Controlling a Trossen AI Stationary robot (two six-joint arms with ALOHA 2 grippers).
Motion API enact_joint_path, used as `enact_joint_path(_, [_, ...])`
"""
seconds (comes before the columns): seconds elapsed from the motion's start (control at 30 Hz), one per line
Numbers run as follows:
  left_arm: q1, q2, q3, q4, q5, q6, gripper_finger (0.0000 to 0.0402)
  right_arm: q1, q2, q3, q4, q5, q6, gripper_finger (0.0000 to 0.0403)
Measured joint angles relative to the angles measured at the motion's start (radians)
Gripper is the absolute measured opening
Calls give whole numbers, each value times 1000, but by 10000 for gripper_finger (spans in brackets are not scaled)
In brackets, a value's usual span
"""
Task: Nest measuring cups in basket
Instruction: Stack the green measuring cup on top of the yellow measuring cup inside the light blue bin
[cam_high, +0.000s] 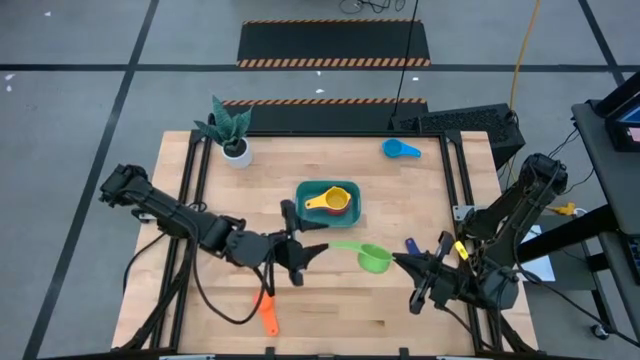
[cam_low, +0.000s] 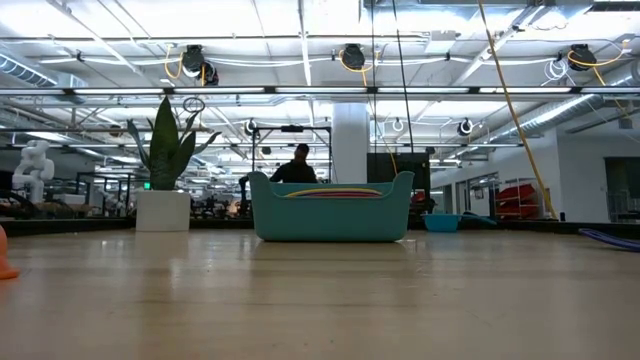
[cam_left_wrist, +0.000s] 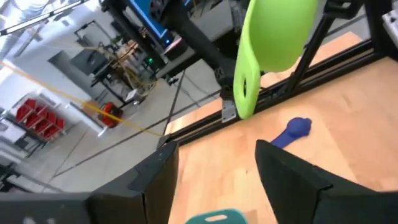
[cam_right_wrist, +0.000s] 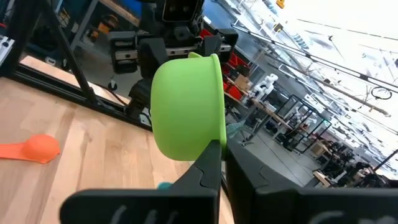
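The green measuring cup (cam_high: 372, 258) hangs in the air right of the table's middle, its flat handle (cam_high: 340, 245) pointing at my left gripper. My right gripper (cam_high: 396, 261) is shut on the cup, which takes up the middle of the right wrist view (cam_right_wrist: 186, 112). My left gripper (cam_high: 312, 252) hovers open just left of it, near the teal basket's near edge; in the left wrist view (cam_left_wrist: 214, 180) its fingers stand apart below the green cup (cam_left_wrist: 277, 31). The teal basket (cam_high: 352, 190) rests flat on the table's middle and holds the yellow cup (cam_high: 328, 202) and the red cup (cam_high: 340, 207). My right gripper pinches the green cup's bowl at its rim (cam_right_wrist: 219, 142), on the side opposite the handle, one finger against the outer wall and the other at the open side. It comes level from the table's right. The cup is lifted clear and tipped, its handle (cam_left_wrist: 244, 87) drooping.
A light blue cup (cam_high: 401, 149) lies near the far right, a dark blue cup (cam_high: 411, 244) by my right gripper and an orange cup (cam_high: 268, 314) at the near edge. A potted plant (cam_high: 232, 132) stands far left. Bare wood lies near the front middle.
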Motion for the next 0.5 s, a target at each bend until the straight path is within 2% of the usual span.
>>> enact_joint_path(0.33, [-29,0,0,113,-5,38,216,-43,0,0,-60,-7,85,0])
enact_joint_path(0.5, [-30,2,0,117,-18,45,216,-57,0,0,-64,-8,116,0])
